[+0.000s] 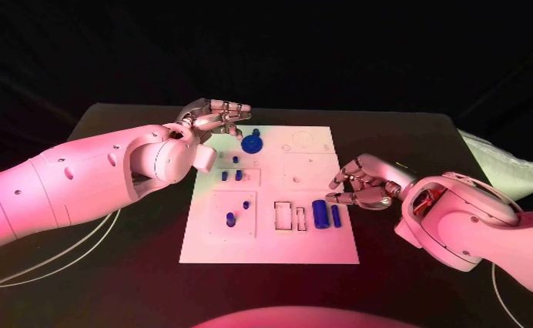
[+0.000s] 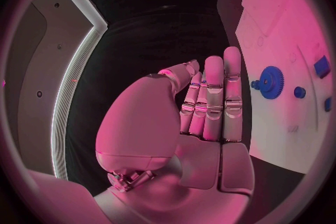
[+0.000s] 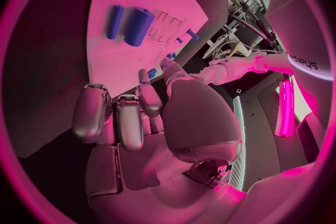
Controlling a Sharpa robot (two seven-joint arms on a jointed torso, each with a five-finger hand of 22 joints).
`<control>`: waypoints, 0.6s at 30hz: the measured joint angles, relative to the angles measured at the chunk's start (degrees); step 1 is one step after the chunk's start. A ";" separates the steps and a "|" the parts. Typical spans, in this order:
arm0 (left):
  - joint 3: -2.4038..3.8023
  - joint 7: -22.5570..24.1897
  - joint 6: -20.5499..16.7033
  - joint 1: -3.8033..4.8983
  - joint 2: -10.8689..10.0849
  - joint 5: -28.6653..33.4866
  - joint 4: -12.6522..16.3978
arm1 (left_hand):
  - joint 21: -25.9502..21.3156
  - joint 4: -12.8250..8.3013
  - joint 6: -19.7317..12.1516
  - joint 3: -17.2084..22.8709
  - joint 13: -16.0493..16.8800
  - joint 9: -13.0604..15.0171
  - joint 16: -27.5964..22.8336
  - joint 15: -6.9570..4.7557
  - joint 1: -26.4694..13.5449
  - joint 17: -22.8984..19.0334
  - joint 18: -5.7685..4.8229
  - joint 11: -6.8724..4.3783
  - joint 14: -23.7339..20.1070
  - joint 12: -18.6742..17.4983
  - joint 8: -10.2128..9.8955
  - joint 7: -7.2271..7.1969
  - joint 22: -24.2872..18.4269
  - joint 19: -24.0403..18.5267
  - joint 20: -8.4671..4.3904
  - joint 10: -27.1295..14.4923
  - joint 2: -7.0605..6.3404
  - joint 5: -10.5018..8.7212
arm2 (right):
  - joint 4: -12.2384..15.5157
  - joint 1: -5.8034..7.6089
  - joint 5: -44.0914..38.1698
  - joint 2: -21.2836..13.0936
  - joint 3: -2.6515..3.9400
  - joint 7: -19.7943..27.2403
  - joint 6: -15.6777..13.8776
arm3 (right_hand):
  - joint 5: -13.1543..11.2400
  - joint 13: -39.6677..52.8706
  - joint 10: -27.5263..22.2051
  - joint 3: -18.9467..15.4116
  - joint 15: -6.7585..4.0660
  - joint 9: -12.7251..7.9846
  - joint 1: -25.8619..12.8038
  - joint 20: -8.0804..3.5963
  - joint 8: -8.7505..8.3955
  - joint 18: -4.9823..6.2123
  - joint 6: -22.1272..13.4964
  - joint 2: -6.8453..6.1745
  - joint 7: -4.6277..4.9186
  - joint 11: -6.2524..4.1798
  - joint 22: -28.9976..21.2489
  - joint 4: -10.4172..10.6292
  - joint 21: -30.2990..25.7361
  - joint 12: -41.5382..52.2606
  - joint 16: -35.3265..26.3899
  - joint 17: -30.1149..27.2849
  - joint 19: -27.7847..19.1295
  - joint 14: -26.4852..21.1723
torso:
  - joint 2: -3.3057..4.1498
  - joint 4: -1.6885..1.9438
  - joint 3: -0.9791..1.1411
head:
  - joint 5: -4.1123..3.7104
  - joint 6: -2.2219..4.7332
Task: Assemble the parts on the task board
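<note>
The white task board [image 1: 278, 245] lies in the middle of the black table. A blue gear [image 1: 253, 144] sits near its far left corner, with small blue parts [image 1: 231, 176] below it and two pegs [image 1: 231, 219] further forward. Two blue cylinders [image 1: 320, 214] lie near the right edge. My left hand [image 1: 216, 118] hovers at the far left corner beside the gear [image 2: 271, 82], its fingers [image 2: 213, 95] straight and holding nothing. At the board's right edge my right hand [image 1: 361, 187] hangs just behind the cylinders [image 3: 138, 26], fingers [image 3: 129, 117] curled in, nothing seen in them.
Two rectangular slots [image 1: 283, 215] lie left of the cylinders. White cables [image 1: 67, 260] trail over the table's left side. A pale cloth [image 1: 494, 160] lies at the table's right edge.
</note>
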 measured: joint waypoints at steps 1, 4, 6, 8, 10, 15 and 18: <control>-0.01 0.00 0.00 0.00 0.00 0.00 0.00 | 0.00 0.00 0.00 0.00 0.00 0.00 0.00 0.00 0.00 0.00 0.00 0.00 0.00 0.00 0.00 0.00 0.00 0.00 0.00 0.00 0.00 0.00 | 0.16 -0.02 0.05 -0.22 -0.08 -0.70 0.20 | 0.21 0.52 0.00 -0.62 0.00 0.09 -0.15 0.00 0.25 0.00 -0.14 -0.14 -0.13 0.00 0.00 0.34 0.07 0.31 0.17 0.00 0.00 0.00 | -0.02 -0.02 -0.01 | -0.09 -0.02; -0.03 0.00 0.00 0.00 -0.01 0.00 0.00 | 0.00 0.00 0.00 0.00 0.00 0.00 0.00 0.00 0.00 0.00 0.00 0.00 0.00 0.01 0.00 0.00 0.00 0.00 0.00 0.00 0.00 0.00 | 0.41 -0.17 0.09 -0.45 -0.24 -2.85 0.83 | 0.68 1.37 0.00 -2.34 0.00 0.23 -1.20 0.00 0.81 0.00 -0.35 -0.34 -0.32 -0.01 0.21 1.72 0.08 0.64 0.29 0.00 0.00 0.00 | -0.03 -0.04 -0.03 | -0.38 -0.04; -0.05 0.00 0.00 0.00 -0.03 0.00 -0.01 | 0.00 0.00 0.00 0.00 0.00 0.00 0.00 0.00 0.00 0.00 0.00 0.00 0.00 0.01 0.00 0.00 0.00 0.00 0.00 0.00 0.00 0.00 | 0.54 -0.39 -0.10 -0.27 -0.36 -4.46 1.22 | 0.99 1.71 0.00 -3.27 -0.01 0.25 -1.78 0.00 1.12 0.00 -0.64 -0.31 -0.39 -0.01 0.23 2.65 0.08 0.85 0.53 0.00 0.00 -0.01 | -0.03 -0.08 -0.03 | -0.47 -0.03; -0.06 -0.01 0.00 0.00 -0.03 0.00 -0.01 | 0.00 0.00 0.00 0.00 0.00 0.00 0.00 0.00 0.00 0.00 0.00 0.00 0.00 0.01 0.00 0.00 0.00 0.00 0.00 0.00 0.00 0.00 | 0.54 -0.65 -0.49 0.20 -0.42 -5.95 1.55 | 0.99 1.91 0.00 -4.03 -0.01 0.30 -1.78 0.00 1.32 0.01 -0.81 -0.31 -0.23 -0.01 0.31 3.41 0.08 0.88 0.52 0.00 -0.01 -0.01 | -0.03 -0.09 -0.06 | -0.52 0.01; -0.07 -0.01 0.00 0.00 -0.02 0.00 -0.02 | 0.00 0.00 0.00 0.00 0.00 0.00 0.00 0.00 0.00 0.00 0.00 0.00 0.00 0.01 0.00 0.00 0.00 0.00 0.00 0.00 0.00 0.00 | 0.46 -0.87 -0.92 0.77 -0.46 -7.05 1.81 | 0.99 1.92 0.01 -4.57 -0.02 0.37 -1.78 0.00 1.57 0.01 -0.82 -0.31 -0.22 -0.01 0.31 3.95 0.08 0.88 0.52 -0.01 -0.01 -0.01 | -0.01 -0.09 -0.07 | -0.60 0.02; -0.07 -0.01 0.01 -0.05 0.00 0.00 -0.06 | 0.00 0.00 0.00 0.00 0.00 0.00 0.00 0.00 0.00 0.01 0.00 0.00 0.00 0.00 0.00 0.00 0.00 0.00 0.00 0.00 0.00 0.00 | -0.27 -1.41 -2.07 2.74 -0.52 -9.06 2.36 | 1.89 2.28 0.00 -5.21 -0.02 0.47 -2.00 0.00 2.01 0.01 -1.03 -0.09 -0.40 -0.01 0.40 4.59 0.08 0.88 0.52 -0.01 -0.01 -0.01 | 0.01 -0.15 -0.10 | -0.63 -0.05; -0.08 -0.01 0.01 -0.09 0.02 0.00 -0.07 | 0.00 0.00 0.00 0.00 0.00 0.00 0.00 0.00 0.00 0.01 0.00 0.00 0.00 0.01 0.00 0.00 0.00 0.00 0.00 0.00 0.00 0.00 | -0.84 -1.68 -2.71 3.67 -0.54 -10.02 2.74 | 1.89 2.30 0.00 -5.26 -0.02 0.47 -2.00 0.00 2.01 0.02 -1.03 -0.09 -0.40 -0.01 0.40 4.64 0.08 0.88 0.52 -0.01 -0.01 -0.01 | 0.03 -0.14 -0.14 | -0.73 -0.10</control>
